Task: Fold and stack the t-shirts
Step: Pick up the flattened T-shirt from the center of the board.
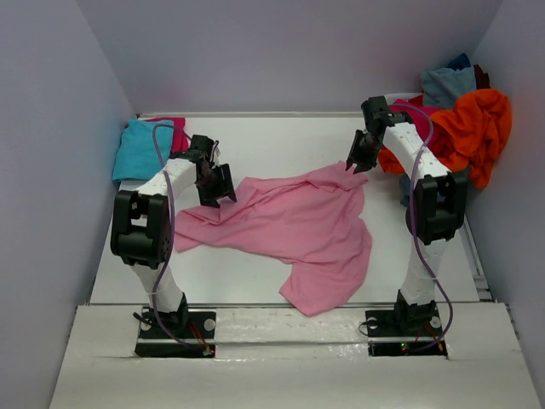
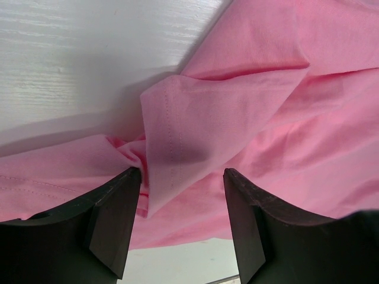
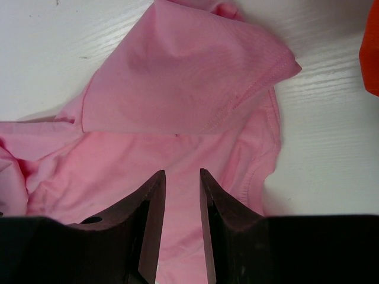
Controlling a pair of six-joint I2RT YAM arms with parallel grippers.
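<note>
- The light pink t-shirt (image 1: 298, 230) lies crumpled mid-counter (image 1: 281, 141); I judge it is being spread for folding.
- My left claw (image 2: 182, 171), jaws wide apart, hovers over a sleeve fold; next, it should close there.
- My right claw (image 3: 182, 171), jaws narrowly apart, grips nothing visible.
- The orange t-shirt (image 1: 477, 128) waits behind.

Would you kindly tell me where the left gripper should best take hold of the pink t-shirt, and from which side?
The pink t-shirt's hemmed flap, folded over between the left gripper's open fingers. Come straight down from above, jaws straddling it: it probably stands up as a loose ridge, easier to pinch than flat cloth.
</note>
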